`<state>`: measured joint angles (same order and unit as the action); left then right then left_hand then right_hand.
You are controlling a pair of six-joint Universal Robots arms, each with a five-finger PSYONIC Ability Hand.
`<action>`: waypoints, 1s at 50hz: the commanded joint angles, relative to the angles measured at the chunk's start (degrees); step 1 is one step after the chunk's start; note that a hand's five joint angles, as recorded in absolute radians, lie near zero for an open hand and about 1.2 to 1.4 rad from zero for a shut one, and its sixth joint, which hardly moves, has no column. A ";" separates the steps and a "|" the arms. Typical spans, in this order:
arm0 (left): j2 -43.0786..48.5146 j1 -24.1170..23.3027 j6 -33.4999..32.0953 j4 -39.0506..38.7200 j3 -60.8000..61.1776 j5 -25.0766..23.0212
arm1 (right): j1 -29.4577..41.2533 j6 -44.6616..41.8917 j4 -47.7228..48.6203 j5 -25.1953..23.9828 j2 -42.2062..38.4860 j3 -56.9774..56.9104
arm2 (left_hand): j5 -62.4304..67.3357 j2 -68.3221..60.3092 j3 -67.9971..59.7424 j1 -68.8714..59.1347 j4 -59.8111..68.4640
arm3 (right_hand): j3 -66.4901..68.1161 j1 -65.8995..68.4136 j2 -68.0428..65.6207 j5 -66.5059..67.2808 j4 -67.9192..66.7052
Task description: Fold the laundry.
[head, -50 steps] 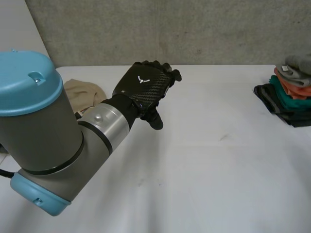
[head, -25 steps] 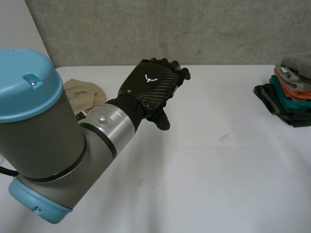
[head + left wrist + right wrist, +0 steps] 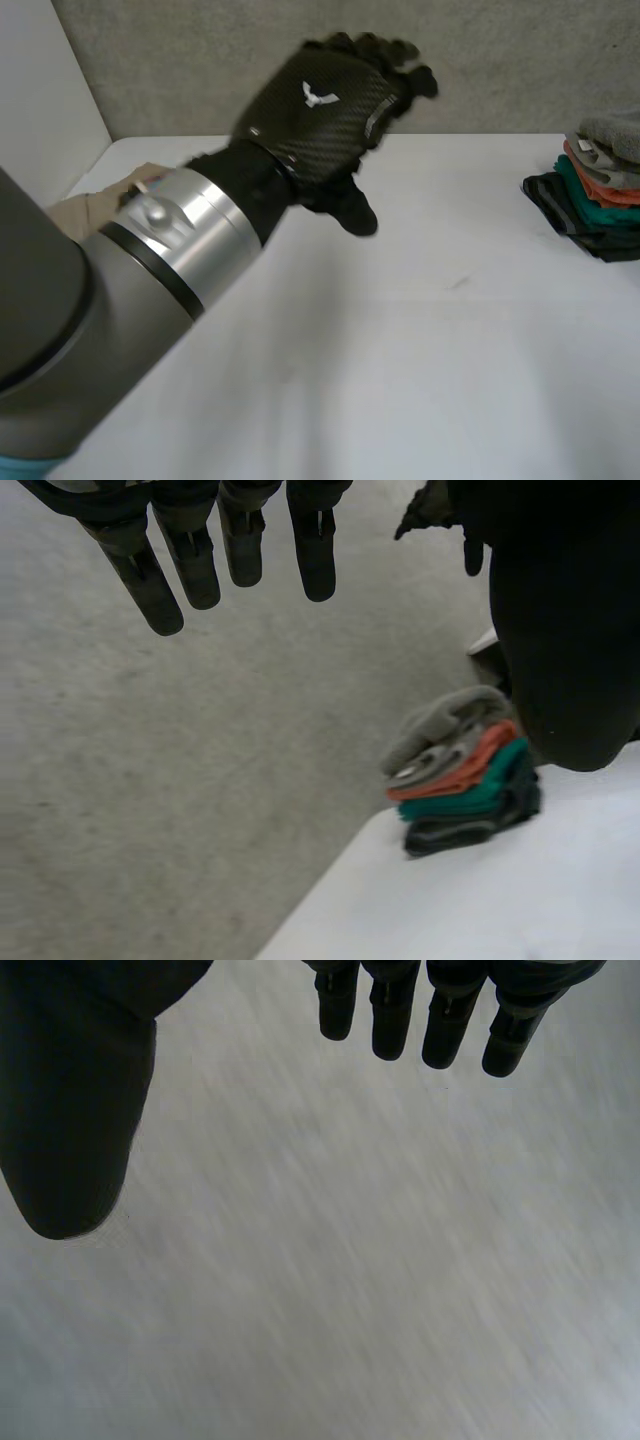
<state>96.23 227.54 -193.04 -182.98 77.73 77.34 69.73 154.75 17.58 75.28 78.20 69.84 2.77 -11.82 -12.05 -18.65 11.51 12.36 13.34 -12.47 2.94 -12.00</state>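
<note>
Head view: the left arm [image 3: 170,240] sweeps in big from the near left, and the left hand [image 3: 320,110] hangs high above the white table [image 3: 400,350], fingers loosely extended, thumb pointing down, nothing in its grasp. A beige cloth [image 3: 85,210] lies crumpled at the table's far left, partly hidden behind the arm. Well apart from it, at the right edge, sits a stack of folded clothes [image 3: 595,195]: grey on top, then orange, teal and a dark piece underneath.

Left wrist view: the left hand [image 3: 190,560] is open, fingers straight and spread from the thumb, holding nothing. Beyond the fingertips the stack of folded clothes [image 3: 460,780] rests at the table's corner, against the grey wall [image 3: 150,780].

Right wrist view: the right hand [image 3: 70,1090] is open too, its fingers [image 3: 385,1010] straight, thumb wide apart, empty, over a plain grey surface.
</note>
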 commanded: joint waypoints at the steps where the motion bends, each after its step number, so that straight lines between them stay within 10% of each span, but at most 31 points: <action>1: -1.66 9.58 -0.49 -0.36 1.02 5.27 | 16.82 2.14 5.80 -11.46 9.33 19.35 | -2.77 1.82 2.05 8.65 -1.51 | -2.36 -3.34 2.47 -2.94 2.00; 11: 12.00 34.26 -5.22 -9.12 3.22 4.06 | 30.64 -2.16 10.73 -16.74 10.48 41.77 | -2.77 1.82 2.05 8.65 -1.51 | -2.36 -3.34 2.47 -2.94 2.00; 19: 33.00 43.16 -18.92 -14.16 -5.46 -6.14 | 30.37 -3.58 10.37 -15.07 7.32 45.82 | -2.39 1.44 1.67 8.27 -1.13 | -2.36 -3.34 2.47 -2.94 2.00; 34: 51.51 44.57 -23.08 -13.72 -21.74 -6.85 | 26.77 -3.67 10.29 -14.89 6.79 48.55 | 27.36 -28.32 -28.08 -21.48 28.62 | -2.36 -3.34 2.47 -2.94 2.00; 38: 51.95 44.57 -22.99 -13.81 -23.24 -6.50 | 26.07 -3.67 10.29 -14.46 6.96 48.73 | 67.16 -68.12 -67.88 -61.28 68.42 | -2.36 -3.34 2.47 -2.94 2.00; 50: 45.45 42.99 -15.71 -13.64 -21.31 -4.92 | 24.31 -3.67 10.29 -14.54 7.23 48.99 | 67.23 -68.18 -67.95 -61.35 68.49 | -2.36 -3.34 2.47 -2.94 2.00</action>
<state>144.13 271.00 -213.18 -197.08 55.19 72.40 94.85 151.08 27.86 60.91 85.59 118.71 57.07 -68.31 -66.98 -64.07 68.55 12.36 13.34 -12.47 2.93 -12.00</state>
